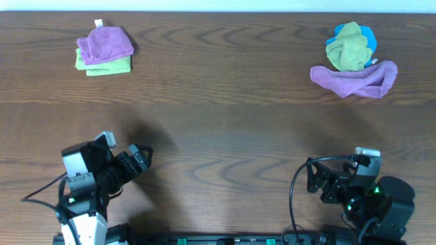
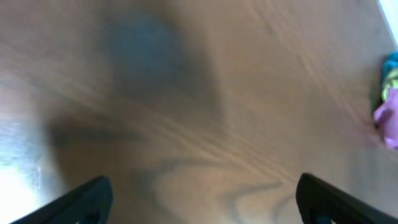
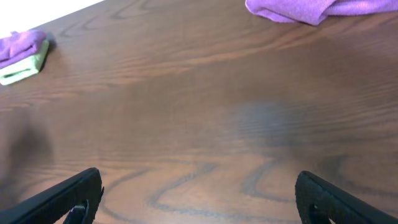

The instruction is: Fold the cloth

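Observation:
The purple-magenta cloth [image 1: 105, 42] lies folded at the far left, resting on a lime-green folded cloth [image 1: 103, 65]; its small white tag sticks out at the far edge. It also shows at the left edge of the right wrist view [image 3: 22, 45]. My left gripper [image 1: 139, 158] is open and empty over bare wood near the front left, its fingers wide apart in the left wrist view [image 2: 202, 199]. My right gripper [image 1: 317, 180] is open and empty near the front right, seen likewise in the right wrist view [image 3: 199, 199]. Both are far from the cloth.
A second purple cloth [image 1: 355, 78], rumpled in a long band, lies at the far right, also in the right wrist view [image 3: 305, 9] and the left wrist view [image 2: 388, 121]. Behind it sits a pile of green and blue cloths [image 1: 351, 46]. The table is dark wood [image 1: 225, 122].

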